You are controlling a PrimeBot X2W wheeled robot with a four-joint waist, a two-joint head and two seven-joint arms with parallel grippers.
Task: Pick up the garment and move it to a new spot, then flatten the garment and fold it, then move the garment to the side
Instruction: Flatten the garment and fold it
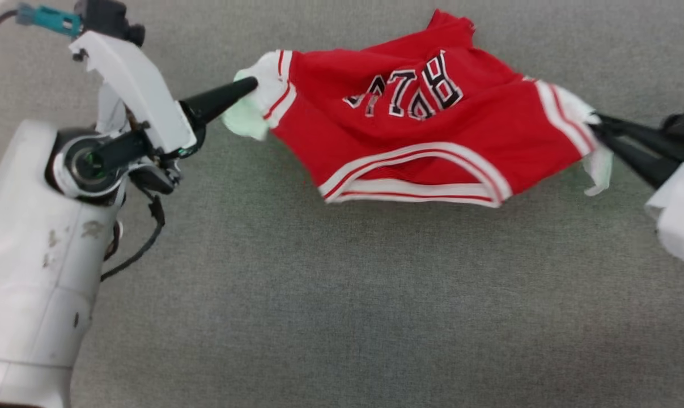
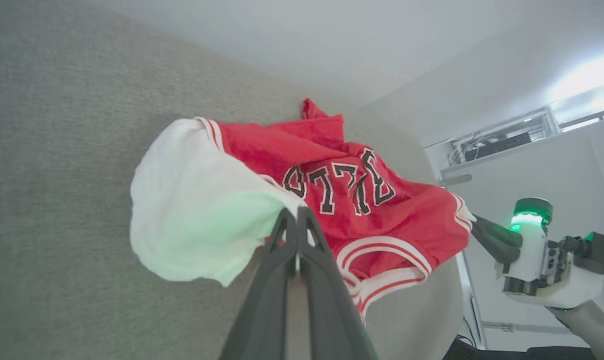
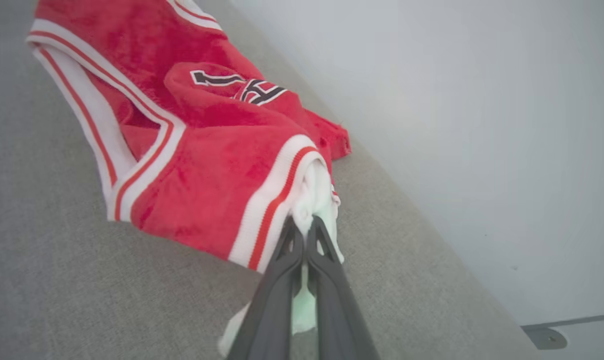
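Observation:
The garment (image 1: 432,130) is a red jersey with white panels, striped trim and black lettering, stretched between both grippers above the grey surface. My left gripper (image 1: 251,85) is shut on its white left end, seen up close where the dark fingers pinch the white cloth (image 2: 201,220) in the left wrist view. At the right, my right gripper (image 1: 594,126) is shut on the white striped edge (image 3: 307,210). The jersey (image 3: 191,140) sags in the middle and its red body (image 2: 362,200) is crumpled.
Grey fabric-covered table (image 1: 342,294) spreads wide in front of the jersey. A pale wall (image 3: 457,125) runs along the table's far edge. My left forearm (image 1: 41,255) fills the lower left of the head view.

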